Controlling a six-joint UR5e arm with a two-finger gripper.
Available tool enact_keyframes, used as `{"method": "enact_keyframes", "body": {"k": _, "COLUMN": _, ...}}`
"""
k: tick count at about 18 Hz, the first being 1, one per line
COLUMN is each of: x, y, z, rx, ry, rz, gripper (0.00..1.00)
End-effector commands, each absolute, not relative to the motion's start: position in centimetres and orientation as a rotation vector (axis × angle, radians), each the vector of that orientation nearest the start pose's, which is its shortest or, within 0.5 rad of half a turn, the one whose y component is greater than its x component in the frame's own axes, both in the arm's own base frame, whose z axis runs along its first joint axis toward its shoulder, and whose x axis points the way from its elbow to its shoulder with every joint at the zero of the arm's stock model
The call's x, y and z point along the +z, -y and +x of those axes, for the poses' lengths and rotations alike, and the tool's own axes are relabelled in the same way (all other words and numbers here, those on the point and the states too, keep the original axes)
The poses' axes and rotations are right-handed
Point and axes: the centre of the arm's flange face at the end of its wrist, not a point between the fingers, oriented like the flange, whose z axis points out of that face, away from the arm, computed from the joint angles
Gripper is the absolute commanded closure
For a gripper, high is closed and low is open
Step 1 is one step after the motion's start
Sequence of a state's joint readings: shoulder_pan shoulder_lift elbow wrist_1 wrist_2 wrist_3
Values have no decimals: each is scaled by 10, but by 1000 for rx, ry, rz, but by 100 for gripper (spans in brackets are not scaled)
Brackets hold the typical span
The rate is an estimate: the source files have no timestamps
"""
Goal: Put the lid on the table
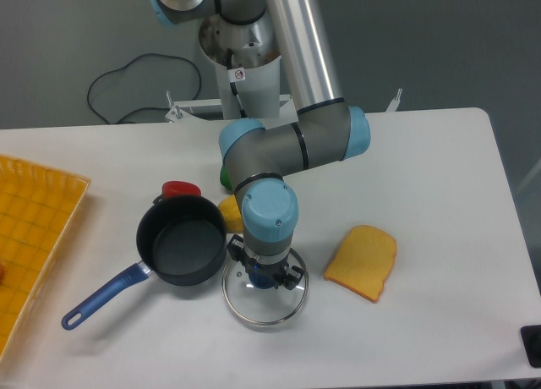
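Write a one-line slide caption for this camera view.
Gripper over glass lid on white table, beside open saucepan.

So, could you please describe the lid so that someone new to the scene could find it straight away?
Start at the dark saucepan with the blue handle on the white table. Just right of it, directly under the gripper, lies the lid: the only clear glass disc, silver-rimmed with a dark blue knob.

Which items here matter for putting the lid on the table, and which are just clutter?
Job items:
- lid, off the pot
- table
- gripper, over the lid's knob

Lying about:
- saucepan, blue handle
- orange-yellow bread-shaped piece
- yellow gridded tray
- red, yellow, green items behind pot and arm
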State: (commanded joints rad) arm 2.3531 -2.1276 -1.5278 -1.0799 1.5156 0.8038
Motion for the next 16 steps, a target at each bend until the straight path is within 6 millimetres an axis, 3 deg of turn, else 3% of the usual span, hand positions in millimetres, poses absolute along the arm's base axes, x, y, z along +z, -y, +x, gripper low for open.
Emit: {"method": "enact_keyframes", "body": {"k": 16, "x": 225, "y": -569, "z": -370, "rx": -91, "ry": -32, "rz": -3120, "gripper": 46}}
